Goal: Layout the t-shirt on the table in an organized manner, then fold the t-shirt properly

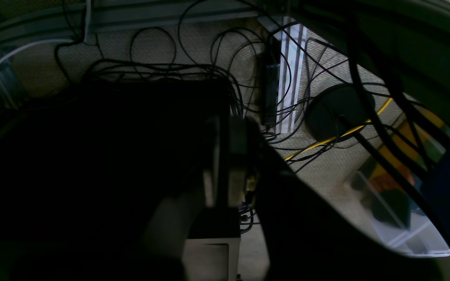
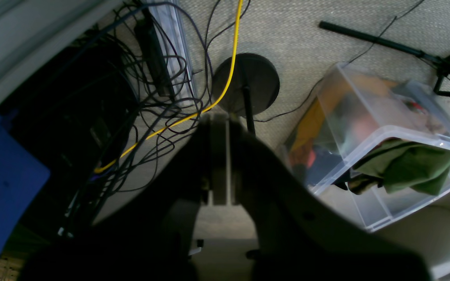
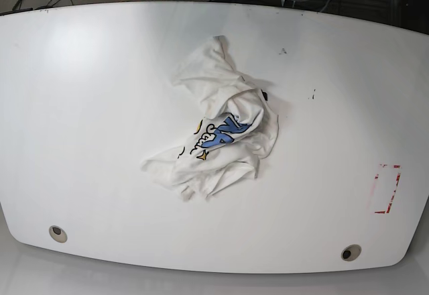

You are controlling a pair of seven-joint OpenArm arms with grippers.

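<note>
The white t-shirt (image 3: 221, 131) lies crumpled in a heap near the middle of the glossy white table (image 3: 94, 107), with blue and yellow letters showing among its folds. In the left wrist view my left gripper (image 1: 225, 156) is shut with nothing in it and hangs over the floor, off the table. Likewise my right gripper (image 2: 220, 156) is shut and empty above the carpet. Neither gripper is near the t-shirt. The base view shows only small parts of the two arms at the table's far edge.
Two round grommet holes (image 3: 57, 233) (image 3: 350, 252) sit near the table's front edge, and a red tape outline (image 3: 387, 188) is at the right. On the floor are tangled cables (image 2: 162, 117), a round stand base (image 2: 248, 84) and a clear bin of clothes (image 2: 385, 164).
</note>
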